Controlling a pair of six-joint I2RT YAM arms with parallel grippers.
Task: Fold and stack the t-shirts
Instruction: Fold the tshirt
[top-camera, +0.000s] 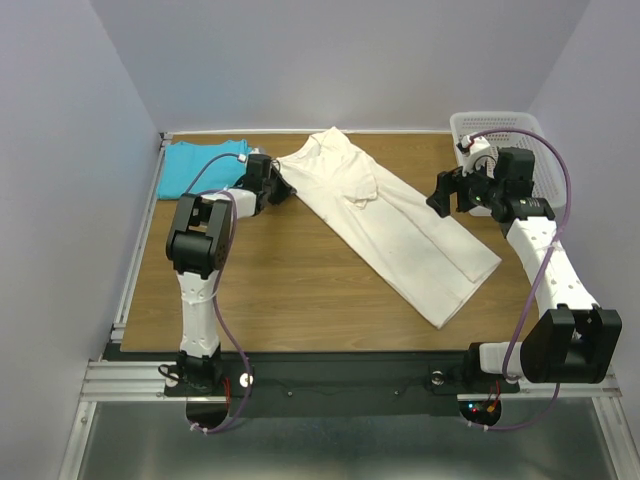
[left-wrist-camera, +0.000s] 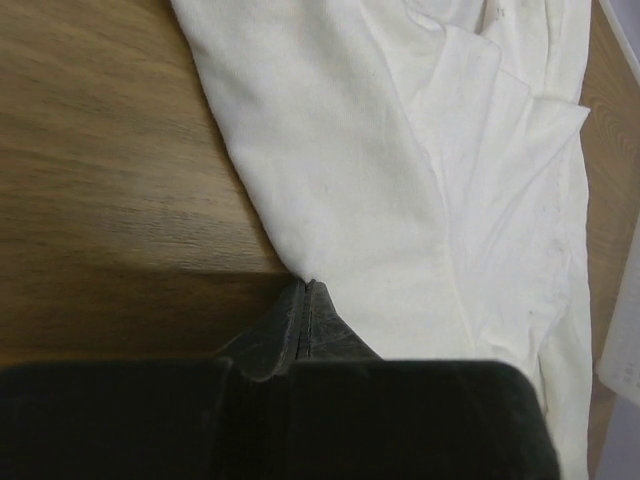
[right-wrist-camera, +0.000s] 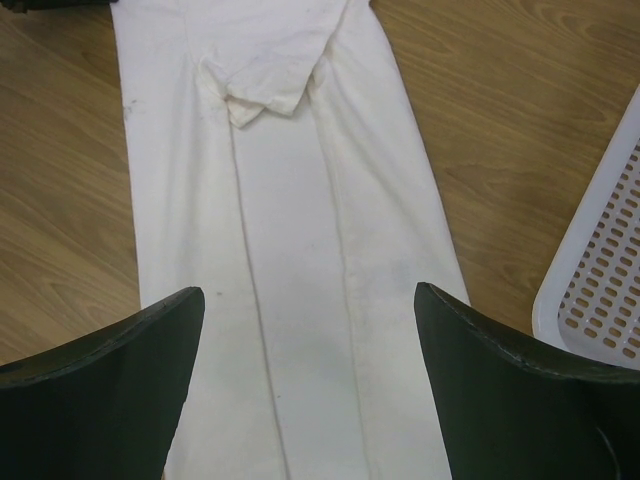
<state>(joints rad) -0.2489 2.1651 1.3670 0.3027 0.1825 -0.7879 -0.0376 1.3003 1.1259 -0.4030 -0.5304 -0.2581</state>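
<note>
The left hand (left-wrist-camera: 305, 292) clamps shut on the edge of the cream t-shirt (top-camera: 400, 230), upper left, while the right hand (top-camera: 447, 195) gapes empty at right; the fold apparently needs a lift across next.

cream t-shirt (top-camera: 390, 225): folded into long strip, lying diagonally, centre | turquoise t-shirt (top-camera: 198, 167): lying flat, far-left corner

Turquoise cotton t-shirt (top-camera: 195, 165) partly hidden behind left arm (top-camera: 205, 235), long cream cotton t-shirt (right-wrist-camera: 290, 300) cut off by wrist-view edges, white perforated plastic basket (right-wrist-camera: 600, 280) cropped at right
</note>
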